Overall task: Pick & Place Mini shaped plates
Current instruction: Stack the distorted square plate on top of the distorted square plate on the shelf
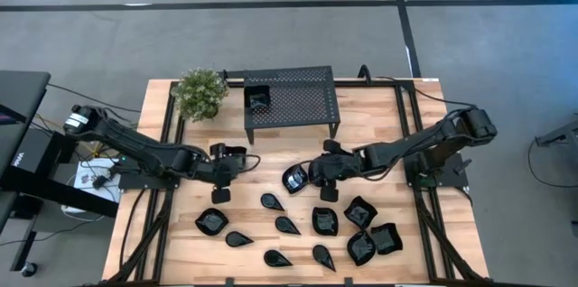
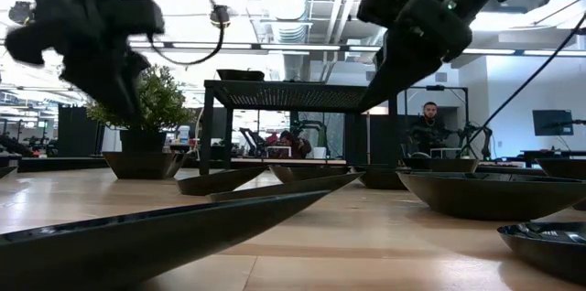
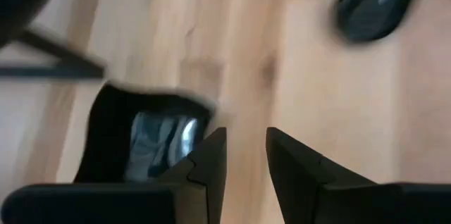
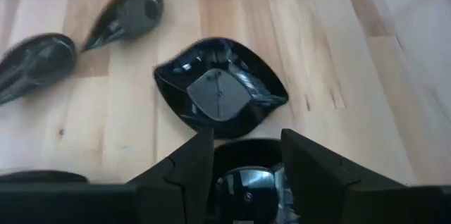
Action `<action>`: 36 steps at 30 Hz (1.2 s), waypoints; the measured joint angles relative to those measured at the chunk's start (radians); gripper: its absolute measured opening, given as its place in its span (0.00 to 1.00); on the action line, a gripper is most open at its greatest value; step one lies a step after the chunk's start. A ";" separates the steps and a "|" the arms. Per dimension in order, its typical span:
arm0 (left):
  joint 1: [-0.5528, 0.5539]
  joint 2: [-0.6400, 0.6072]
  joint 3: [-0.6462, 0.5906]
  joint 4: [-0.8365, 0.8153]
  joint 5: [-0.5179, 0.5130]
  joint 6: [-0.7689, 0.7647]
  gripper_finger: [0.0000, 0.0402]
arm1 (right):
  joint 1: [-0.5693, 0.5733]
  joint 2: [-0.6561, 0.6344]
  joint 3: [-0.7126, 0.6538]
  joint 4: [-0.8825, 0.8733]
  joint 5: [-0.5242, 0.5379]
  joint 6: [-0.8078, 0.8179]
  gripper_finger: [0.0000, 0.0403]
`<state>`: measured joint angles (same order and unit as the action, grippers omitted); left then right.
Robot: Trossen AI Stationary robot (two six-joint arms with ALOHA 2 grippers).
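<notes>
glossy black mini plates [image 1: 327,221], perforated black stand [image 1: 291,97], green plant [image 1: 200,94]

My left gripper [image 1: 219,194] hovers over bare wood left of table centre, just above squarish dish [image 1: 211,222]. My right gripper [image 1: 327,188] sits near table centre, beside roundish dish [image 1: 294,179]. Mini shaped plates [image 1: 312,228] scattered toward near edge, across both halves. Perforated stand [image 1: 291,97] at far edge, one dish [image 1: 259,100] on it. Plant [image 1: 200,93] toward far-left corner.

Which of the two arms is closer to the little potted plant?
The left one. Its tool hangs over the table just below and right of the plant in the overhead view; the right tool is near the table centre, in front of the black stand.
</notes>
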<state>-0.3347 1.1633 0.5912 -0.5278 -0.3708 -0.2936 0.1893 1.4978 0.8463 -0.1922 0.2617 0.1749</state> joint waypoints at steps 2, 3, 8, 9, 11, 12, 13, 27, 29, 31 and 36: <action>0.000 0.000 -0.031 0.014 -0.015 -0.031 0.26 | -0.009 0.006 0.001 0.008 0.000 0.000 0.41; 0.000 0.000 -0.046 0.018 -0.013 -0.052 0.26 | -0.014 0.006 0.001 0.004 0.000 0.000 0.41; 0.000 0.000 -0.112 0.045 -0.013 -0.082 0.26 | -0.037 0.006 0.001 0.009 0.000 0.003 0.41; 0.000 0.000 -0.125 0.065 -0.022 -0.081 0.26 | -0.040 0.006 0.001 0.010 0.000 0.003 0.41; 0.000 0.000 -0.144 0.101 -0.037 -0.080 0.26 | -0.043 0.006 0.001 0.013 0.000 0.003 0.41; 0.000 -0.001 -0.152 0.121 -0.043 -0.079 0.26 | -0.043 0.006 0.001 0.012 0.000 0.003 0.41; 0.000 -0.001 -0.161 0.134 -0.049 -0.078 0.26 | -0.043 0.006 0.001 0.012 0.000 0.003 0.41; 0.030 -0.001 -0.176 0.219 -0.139 0.124 0.23 | -0.050 0.006 0.001 0.013 -0.002 0.000 0.41; 0.029 -0.001 -0.176 0.240 -0.138 0.173 0.23 | -0.050 0.006 0.001 0.013 -0.002 0.000 0.41; 0.030 -0.001 -0.176 0.248 -0.138 0.214 0.24 | -0.050 0.006 0.001 0.013 -0.002 0.000 0.41; 0.081 -0.001 -0.193 0.248 -0.130 0.226 0.30 | -0.050 0.006 0.001 0.013 -0.002 0.000 0.41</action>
<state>-0.2536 1.1622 0.3980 -0.2797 -0.5012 -0.0674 0.1390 1.5040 0.8471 -0.1788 0.2600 0.1745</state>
